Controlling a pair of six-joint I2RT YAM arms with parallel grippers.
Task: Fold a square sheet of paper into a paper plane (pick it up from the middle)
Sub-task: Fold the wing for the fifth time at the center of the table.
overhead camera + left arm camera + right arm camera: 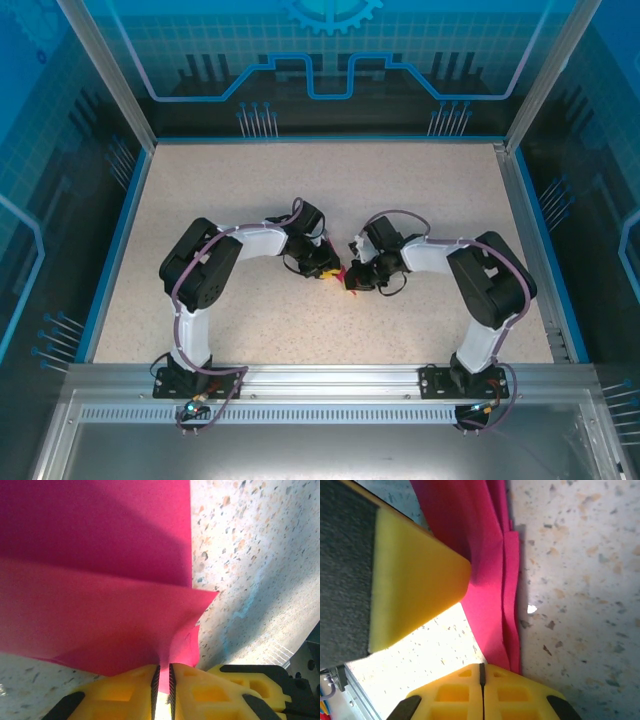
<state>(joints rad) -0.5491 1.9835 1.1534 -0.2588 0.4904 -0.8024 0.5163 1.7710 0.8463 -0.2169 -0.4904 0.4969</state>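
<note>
Bases sit on near metal rail (320, 378); both arms bend inward & meet at mid-table. Left gripper (328, 268) has its yellow fingers (200, 685) pressed almost together, pinching the paper (100, 580) at a folded corner; layers overlap there, w/ a fold edge running across just beyond. Right gripper (353, 279), jaws pressed tight, appears to nip the paper's narrow end from the opp. side. In right wrist view the folded strip runs away from its tips, beside the left gripper's finger pad (415, 580). From above, paper is a pink sliver between the two grippers; resting on table or just off it, can't tell.

Step, I'd judge: setting a crease partway thru the folds, no dart shape yet. To do it well: one pinch firm as anchor, other eased along the fold line, edges aligned, no pulling apart, since a thin sheet would skew or tear. Tips are v. close; mind a clash.

Table (200, 190): speckled beige, matte. Blue trim (118, 240) along L & R edges. Far side: dark, blue-lit panel (330, 60) w/ gear motif.
</note>
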